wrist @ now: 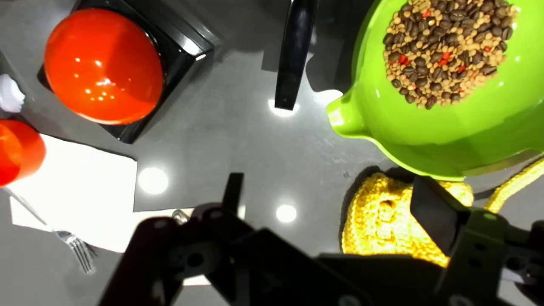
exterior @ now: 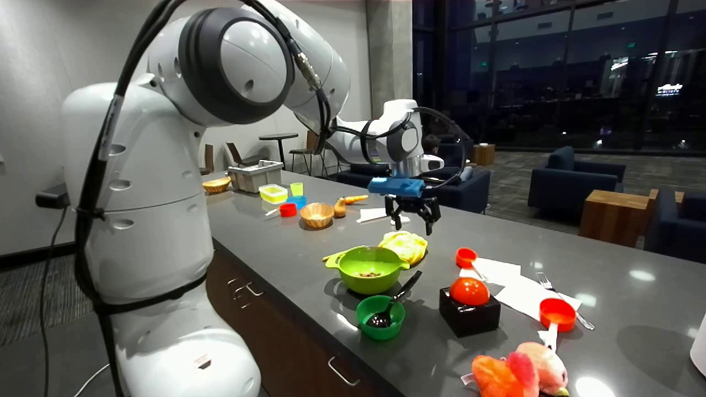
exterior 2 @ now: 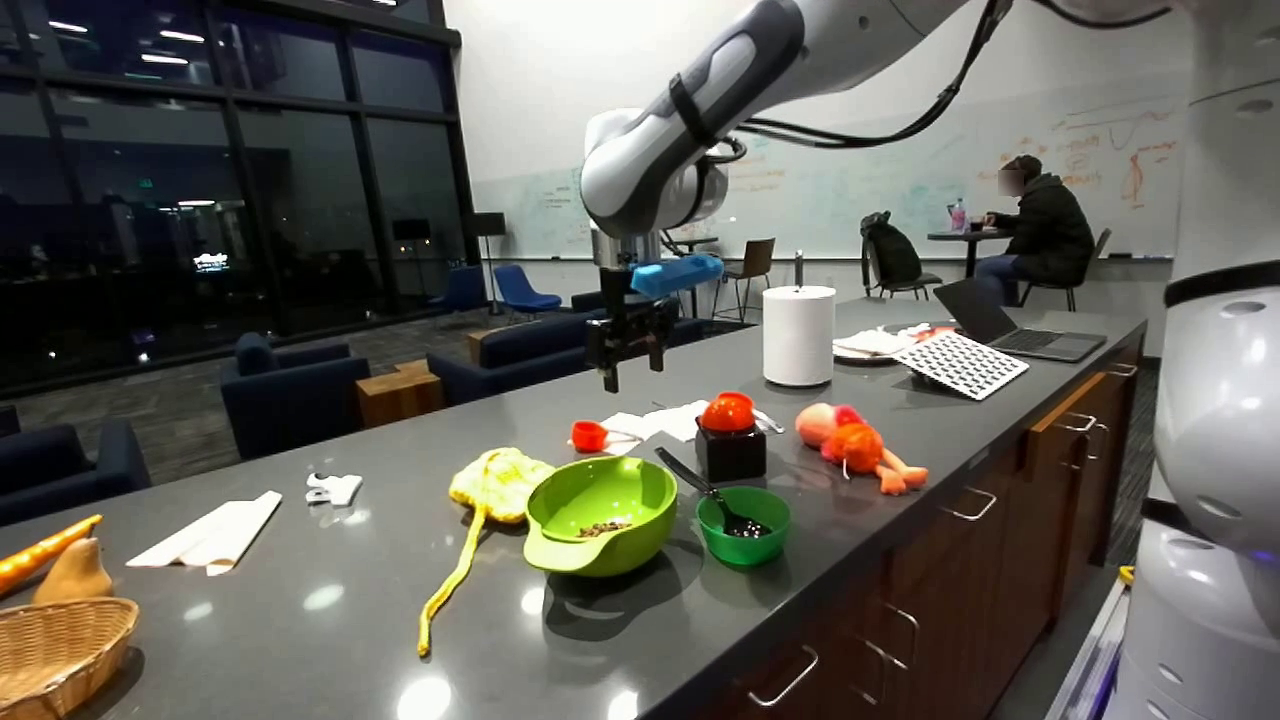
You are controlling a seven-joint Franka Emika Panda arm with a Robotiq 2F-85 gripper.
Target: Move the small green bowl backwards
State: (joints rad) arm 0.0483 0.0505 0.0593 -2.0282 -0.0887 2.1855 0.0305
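High over the counter (exterior: 276,242), right of centre in an exterior view, hangs the claw (exterior: 413,229), its fingers spread well apart. And there's the small green bowl (exterior: 380,332), lower middle of that frame, upright on the counter, well apart from the fingertips! A black spoon (exterior: 407,286) leans in it, handle poking out toward the upper right. Just above the bowl in the frame, close beside, sits the bigger lime bowl (exterior: 368,283), and past that, a yellow knitted piece (exterior: 405,246). Over to the wrist view: a red dome (wrist: 104,66) on its black box (wrist: 180,55) takes the upper left, the lime bowl crowds the upper right with beans and grains (wrist: 446,51) inside, and the spoon's handle slants in from the top edge between them.
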